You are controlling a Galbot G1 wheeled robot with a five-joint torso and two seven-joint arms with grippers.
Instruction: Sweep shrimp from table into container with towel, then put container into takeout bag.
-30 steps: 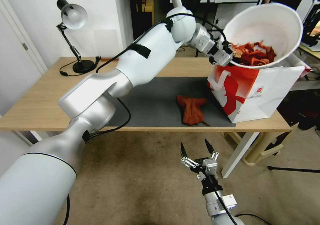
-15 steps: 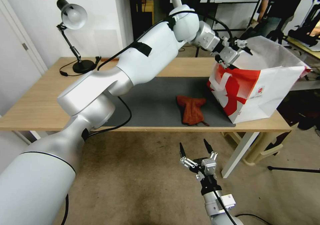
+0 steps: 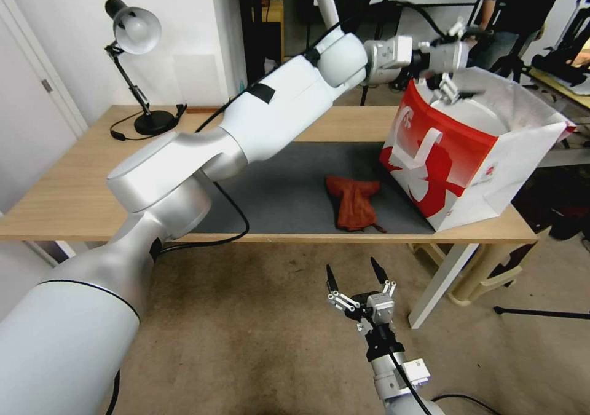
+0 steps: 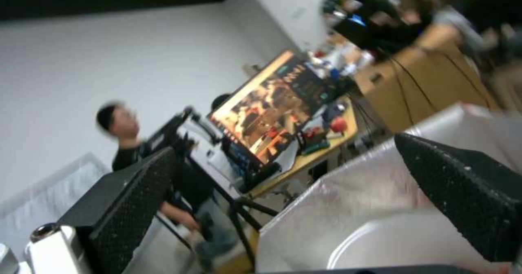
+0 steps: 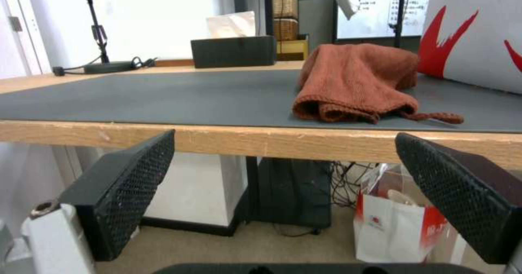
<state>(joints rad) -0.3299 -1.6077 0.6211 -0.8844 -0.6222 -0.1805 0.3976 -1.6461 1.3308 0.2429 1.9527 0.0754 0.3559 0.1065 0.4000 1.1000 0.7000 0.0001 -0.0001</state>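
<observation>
The takeout bag (image 3: 442,169) stands open on the table's (image 3: 74,193) right end. Inside it sits the white container (image 3: 476,117); its rim (image 4: 381,245) also shows in the left wrist view against the bag's pale lining (image 4: 348,192). The shrimp are hidden. My left gripper (image 3: 458,58) hovers open over the bag's mouth, nothing between its fingers (image 4: 130,208). The rust-red towel (image 3: 353,203) lies crumpled on the grey mat (image 3: 276,187), left of the bag. My right gripper (image 3: 350,267) is held open in front of the table's front edge, facing the towel (image 5: 353,82).
A desk lamp (image 3: 132,34) stands at the table's back left. A black tissue box (image 5: 234,50) sits at the back of the table. A smaller paper bag (image 5: 394,229) rests on the floor under the table. The table's white leg (image 3: 439,280) is right of my right gripper.
The container, held tilted over the bag with shrimp showing, has gone down into the bag. My left gripper let go of it and rose above the bag's mouth. The right gripper shifted slightly.
</observation>
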